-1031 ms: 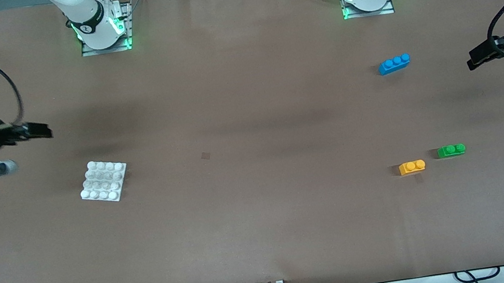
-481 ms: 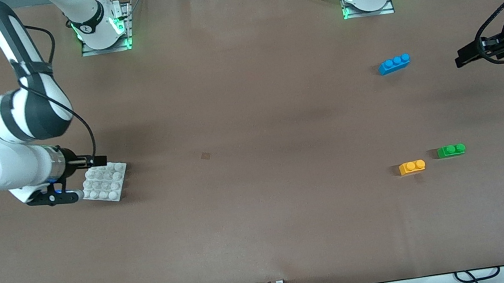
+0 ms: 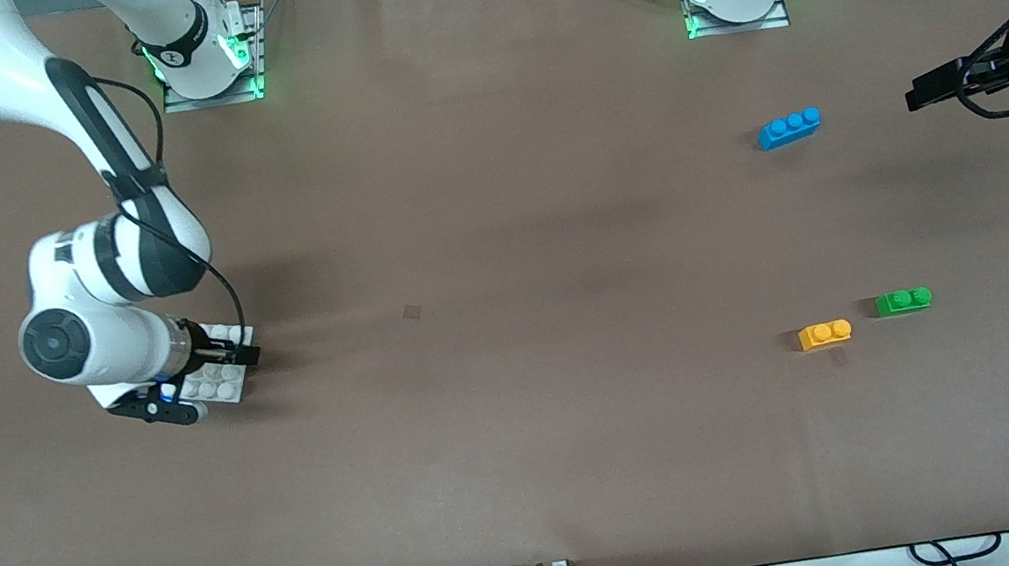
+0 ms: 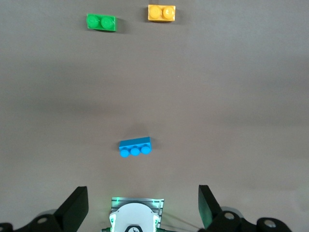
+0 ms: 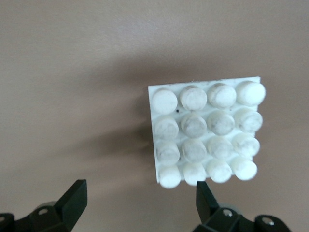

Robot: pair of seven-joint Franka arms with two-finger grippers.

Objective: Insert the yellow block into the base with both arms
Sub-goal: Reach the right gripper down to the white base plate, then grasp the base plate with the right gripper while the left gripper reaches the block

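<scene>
Hovering over the base [image 5: 205,135], right gripper [image 5: 140,203] fingers spread, off-centre; needing centring before it is descending. Left gripper [image 4: 142,205], fingers spread, hanging above worktop [image 3: 526,421] edge; yellow block [image 3: 824,334] sitting untouched beside green brick [image 3: 903,300]

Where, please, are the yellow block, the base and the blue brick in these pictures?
yellow block [image 3: 824,334]: front view, on its studded top.
base [image 5: 207,135]: right wrist view, among its middle studs.
blue brick [image 4: 135,147]: left wrist view, on its upper face above the studs.
</scene>
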